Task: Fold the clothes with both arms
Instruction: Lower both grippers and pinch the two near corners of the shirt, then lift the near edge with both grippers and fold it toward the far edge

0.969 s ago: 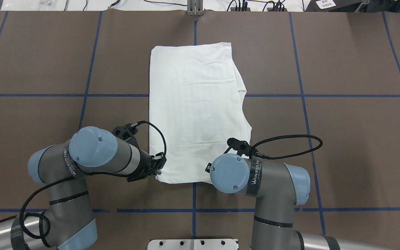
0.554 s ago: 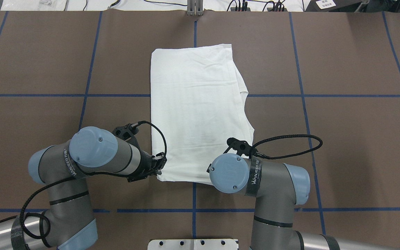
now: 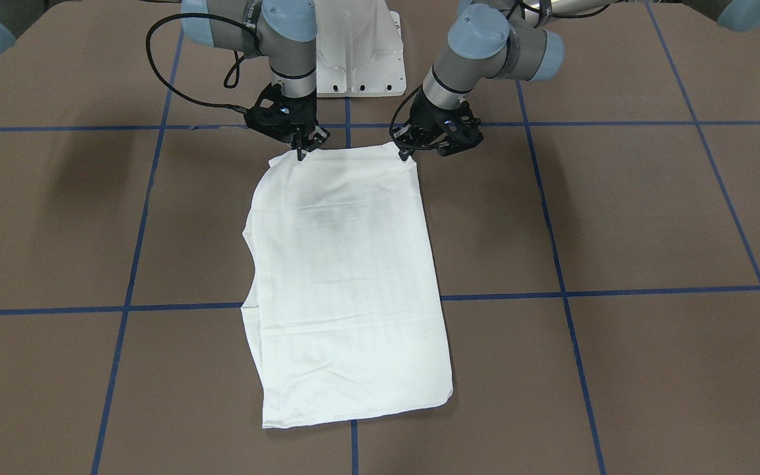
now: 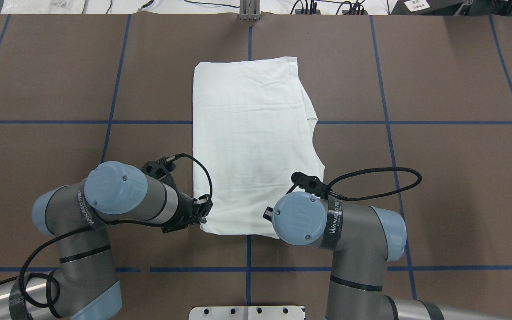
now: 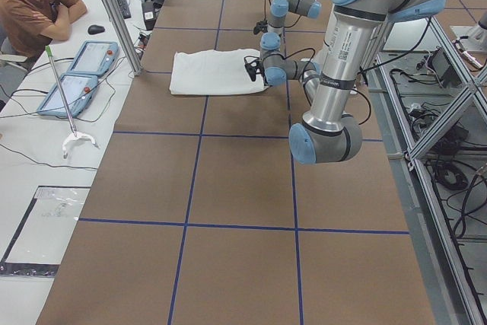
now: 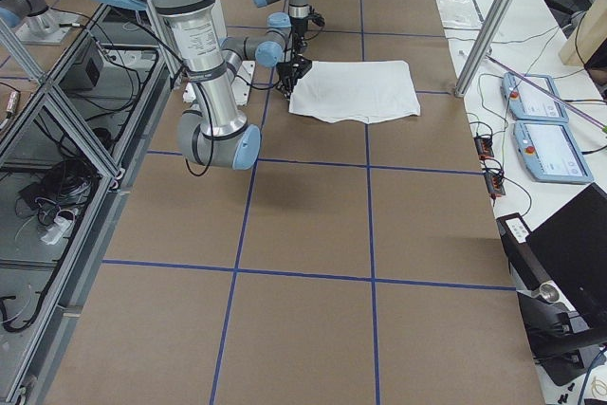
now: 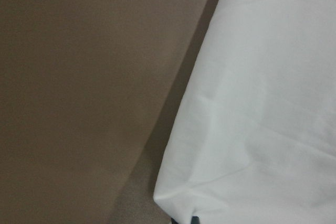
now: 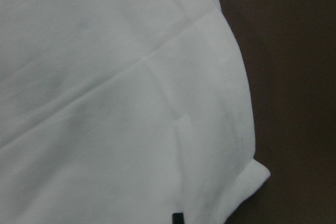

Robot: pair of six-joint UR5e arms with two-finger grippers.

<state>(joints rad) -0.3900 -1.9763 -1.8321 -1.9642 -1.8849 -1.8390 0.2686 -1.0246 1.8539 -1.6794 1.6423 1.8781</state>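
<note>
Exterior front-facing view, entry one: left arm is coming down from beside the white pedestal base, forearm slanting inward and wrist pointing down at the table. Left gripper is pinching the near left corner of the shirt, fingers drawn together on the cloth.

Entry two: right arm is standing almost vertical over the other near corner. Right gripper is likewise clamping the fabric, tips closed (each wrist camera is showing white cloth running right up to a dark fingertip at its bottom edge).

Entry three: shirt is lying folded into a long rectangle at the table's middle, long axis running away from the robot, short near edge stretching between the two grippers. An under layer is sticking out along the robot's right side, giving that edge a stepped outline. A shadow is showing beneath the left-hand corner in the left wrist view.

Entry four, surroundings: blue tape lines are dividing the brown surface into squares, one passing under the shirt. Right wrist cable is looping out over bare table; left wrist cable is arching above the shirt's edge.

Entry five, obstructions: in the overhead view the right arm's blue joint cap is covering its gripper and that corner.

Entry six: operator is sitting at the side bench in the exterior left view, two pendants lying nearby, well apart from the shirt.
</note>
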